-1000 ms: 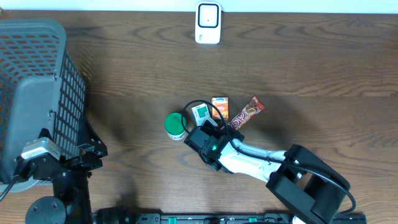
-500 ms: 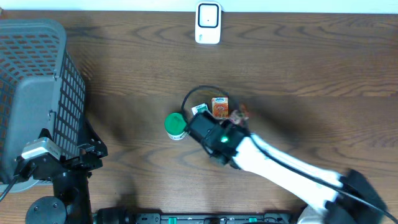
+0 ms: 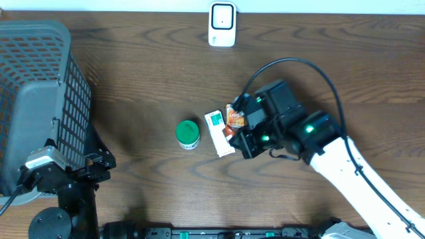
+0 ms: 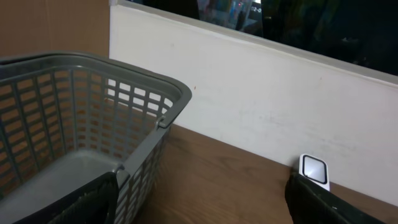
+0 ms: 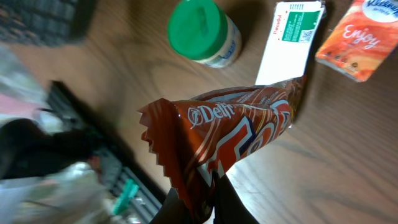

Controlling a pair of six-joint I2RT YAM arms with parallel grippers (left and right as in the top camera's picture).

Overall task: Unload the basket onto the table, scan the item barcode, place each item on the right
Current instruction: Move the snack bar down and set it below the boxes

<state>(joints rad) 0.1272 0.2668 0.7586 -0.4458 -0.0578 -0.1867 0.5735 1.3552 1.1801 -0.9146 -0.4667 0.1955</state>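
Two arms work over this dark wooden table (image 3: 133, 79). Nearest, the left gripper (image 4: 200, 193) hangs with its fingers spread wide and nothing between them, facing the grey plastic lattice basket (image 4: 93, 124). Further in, the right gripper (image 5: 200, 198) is pinched tight on the tail of a crinkly orange-brown snack wrapper (image 5: 230, 134). The wrapper is lifted clear, I think, above a green-lidded white jar (image 5: 202, 31), a flat white-and-green box (image 5: 291, 40) and a small orange carton (image 5: 357, 37). At the far edge stands the white barcode scanner (image 3: 222, 24), well apart from the wrapper.
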